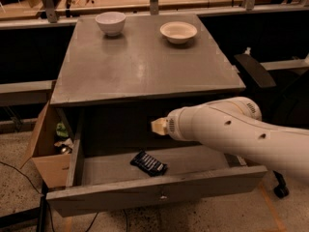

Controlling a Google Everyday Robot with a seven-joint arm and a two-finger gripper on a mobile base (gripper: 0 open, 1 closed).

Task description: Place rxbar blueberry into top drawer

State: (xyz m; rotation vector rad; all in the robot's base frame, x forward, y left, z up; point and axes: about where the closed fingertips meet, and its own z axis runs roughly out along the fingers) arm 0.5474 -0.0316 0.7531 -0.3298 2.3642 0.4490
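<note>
The rxbar blueberry, a dark navy wrapper with white markings, lies flat on the floor of the open top drawer, near its middle. The drawer is pulled out, its grey front panel and small metal knob facing the camera. My gripper is at the end of the white arm, raised above the drawer and just under the cabinet top's front edge, up and to the right of the bar. It holds nothing that I can see.
A white bowl and a shallow cream bowl stand at the back of the grey cabinet top. A brown cardboard box with clutter sits left of the drawer. A dark chair is to the right.
</note>
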